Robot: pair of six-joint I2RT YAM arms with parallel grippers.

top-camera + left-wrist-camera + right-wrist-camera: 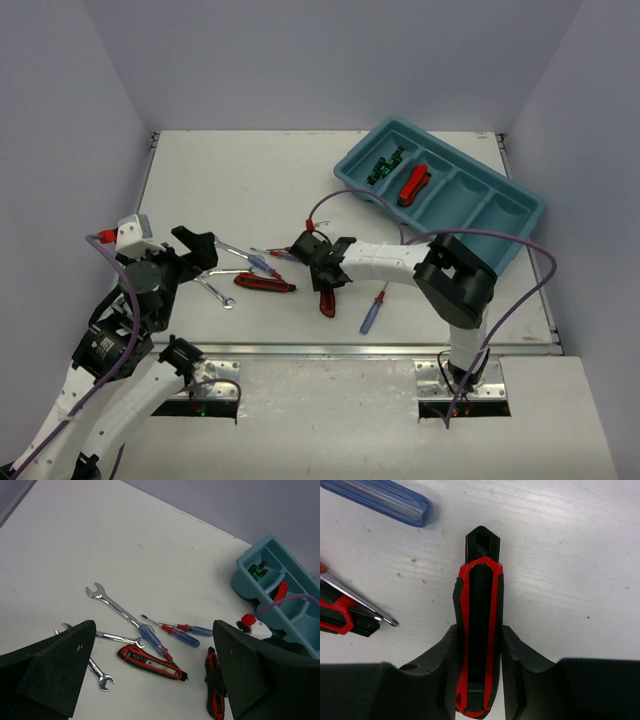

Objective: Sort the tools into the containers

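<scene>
Right gripper (pixel 480 632) tight on utility knife (pixel 479 592) — left gripper (pixel 152 645) agape — scuffed white table (pixel 250 180), seemingly lilac walls (pixel 320 60).

White shell links on left arm (pixel 135 392) and right arm (pixel 385 258), chunky black joint housings (pixel 460 280), purple cables (pixel 480 233) looping off both, red plug (pixel 103 238), matte black wedge fingers (pixel 47 667)

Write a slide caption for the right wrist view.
Right gripper clamps a red-and-black utility knife lying on the white table, a blue screwdriver handle nearby.
</scene>
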